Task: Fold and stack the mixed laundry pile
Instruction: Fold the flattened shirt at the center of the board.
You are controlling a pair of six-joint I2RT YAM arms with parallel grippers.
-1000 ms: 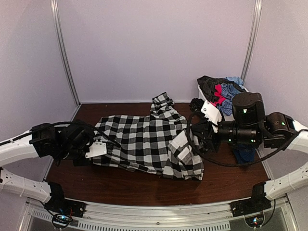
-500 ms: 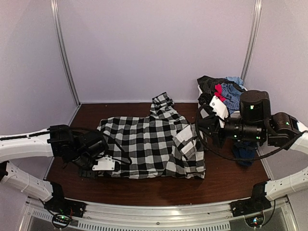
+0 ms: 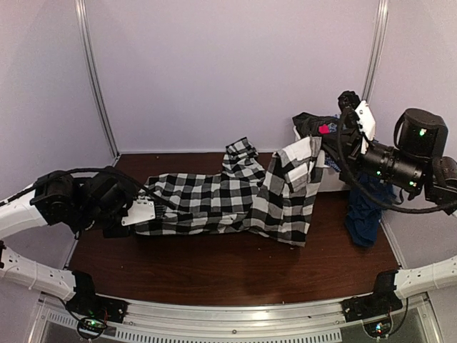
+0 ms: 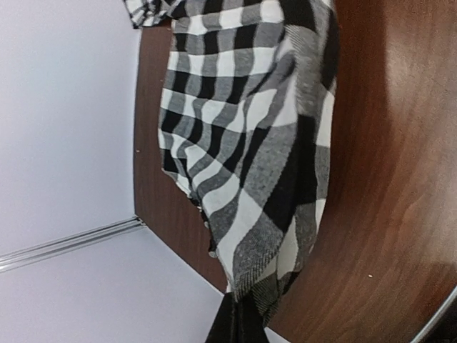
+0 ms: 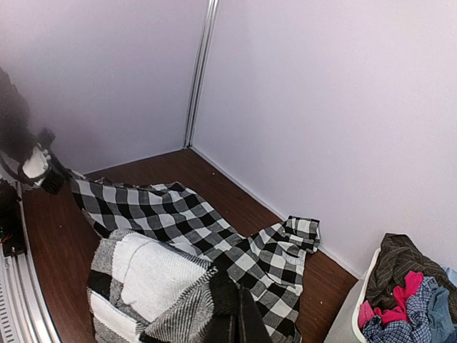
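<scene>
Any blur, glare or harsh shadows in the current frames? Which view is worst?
Top external: even, diffuse light, no glare; the checked shirt is sharp and casts only a soft shadow on the table. Left wrist: the shirt goes soft nearest the lens, and the table shows a mild sheen. Right wrist: worst, with the cloth at the bottom edge clearly out of focus while the far fabric stays crisp.

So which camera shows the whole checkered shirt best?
The top camera: it shows the whole checked shirt, both ends lifted, spread across the table. The left wrist view shows only a close-up strip of it; the right wrist view shows the nearer raised end and part of the rest.
</scene>
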